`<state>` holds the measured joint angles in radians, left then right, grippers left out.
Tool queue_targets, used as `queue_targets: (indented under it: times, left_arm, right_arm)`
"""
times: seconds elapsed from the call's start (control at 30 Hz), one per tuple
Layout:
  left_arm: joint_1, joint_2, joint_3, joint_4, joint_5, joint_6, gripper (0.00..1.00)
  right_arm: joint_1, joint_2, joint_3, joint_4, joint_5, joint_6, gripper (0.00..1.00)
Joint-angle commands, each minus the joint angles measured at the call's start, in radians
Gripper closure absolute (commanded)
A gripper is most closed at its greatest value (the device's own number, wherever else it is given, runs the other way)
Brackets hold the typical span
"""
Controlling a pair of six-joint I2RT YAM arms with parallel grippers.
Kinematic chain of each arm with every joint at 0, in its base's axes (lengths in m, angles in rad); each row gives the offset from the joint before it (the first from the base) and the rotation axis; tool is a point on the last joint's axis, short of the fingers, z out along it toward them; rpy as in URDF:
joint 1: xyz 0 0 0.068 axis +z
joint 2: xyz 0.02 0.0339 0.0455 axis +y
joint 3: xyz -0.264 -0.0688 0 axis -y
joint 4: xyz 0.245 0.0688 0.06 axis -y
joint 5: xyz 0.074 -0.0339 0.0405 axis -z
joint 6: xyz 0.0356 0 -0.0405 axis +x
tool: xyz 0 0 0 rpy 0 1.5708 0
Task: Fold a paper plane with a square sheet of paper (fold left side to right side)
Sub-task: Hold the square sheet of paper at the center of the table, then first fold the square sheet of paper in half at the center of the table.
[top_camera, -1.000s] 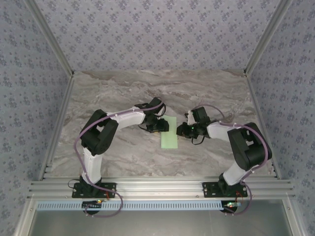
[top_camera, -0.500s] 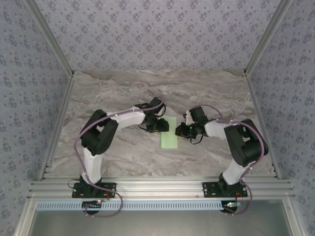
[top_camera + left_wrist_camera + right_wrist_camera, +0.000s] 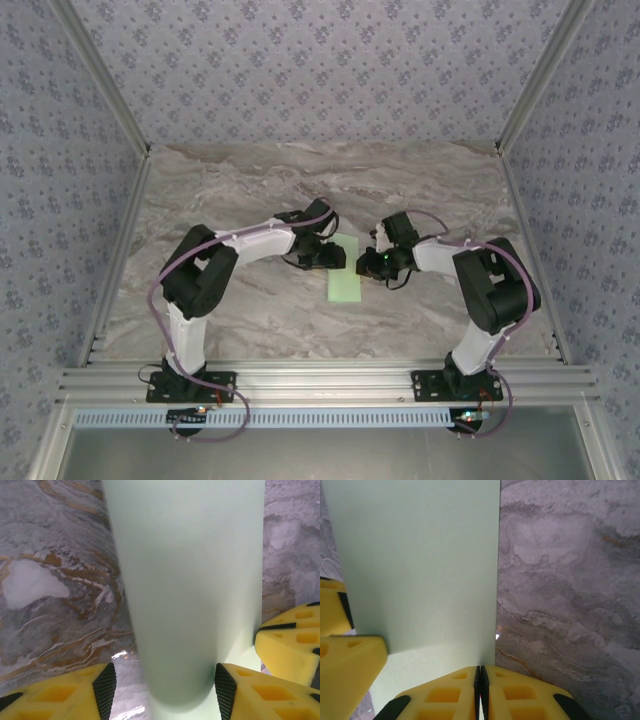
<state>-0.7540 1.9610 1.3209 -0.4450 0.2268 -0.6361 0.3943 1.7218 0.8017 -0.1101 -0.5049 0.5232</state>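
The square sheet of paper (image 3: 344, 279) lies on the marble table as a narrow pale mint-green strip, its left side folded over to the right. In the left wrist view the fold (image 3: 190, 580) bulges as a soft rounded loop between my left gripper's (image 3: 165, 685) open jaws, with a gap at the left pad (image 3: 105, 687). My left gripper (image 3: 325, 255) sits at the strip's upper left. My right gripper (image 3: 372, 265) is at the strip's right edge. Its jaws (image 3: 480, 672) are shut, tips over the paper (image 3: 420, 555) just inside that edge.
Grey-brown marble table (image 3: 300, 180) spreads around the paper, walled by patterned panels. An aluminium rail (image 3: 320, 380) runs along the near edge. The two grippers stand close together over the strip; the left gripper's yellow finger (image 3: 350, 665) shows in the right wrist view.
The right gripper has lowered slightly at the paper's right edge. The left gripper's jaws look to have widened around the folded loop. The paper has stayed in place.
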Motion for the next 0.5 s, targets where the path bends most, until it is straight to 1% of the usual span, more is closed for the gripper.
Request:
queue_targets:
  times: [0.0,0.1,0.13,0.2,0.23,0.37,0.43,0.47]
  left_arm:
    - [0.001,-0.122,-0.017,-0.022,-0.051,0.026,0.39]
    - [-0.001,-0.185,-0.048,0.014,-0.054,0.019,0.37]
    - [0.000,-0.204,-0.063,0.035,-0.041,0.018,0.37]
    - [0.000,-0.222,-0.084,0.081,0.010,0.018,0.41]
    - [-0.001,-0.223,-0.093,0.112,0.047,0.016,0.45]
    - [-0.001,-0.189,-0.118,0.254,0.207,-0.022,0.66]
    - [-0.002,-0.160,-0.119,0.299,0.254,-0.040,0.73]
    - [-0.002,-0.142,-0.116,0.314,0.269,-0.043,0.74]
  right_arm:
    - [0.012,0.069,-0.013,-0.099,0.113,-0.030,0.88]
    - [0.017,0.077,-0.008,-0.103,0.119,-0.030,0.88]
    - [0.018,0.078,-0.006,-0.107,0.123,-0.030,0.88]
    - [0.021,0.081,-0.004,-0.108,0.125,-0.031,0.88]
    - [0.021,0.083,-0.004,-0.110,0.127,-0.031,0.88]
    - [0.025,0.085,0.002,-0.117,0.133,-0.031,0.88]
    - [0.028,0.089,0.007,-0.121,0.136,-0.032,0.88]
    - [0.029,0.089,0.009,-0.123,0.140,-0.031,0.88]
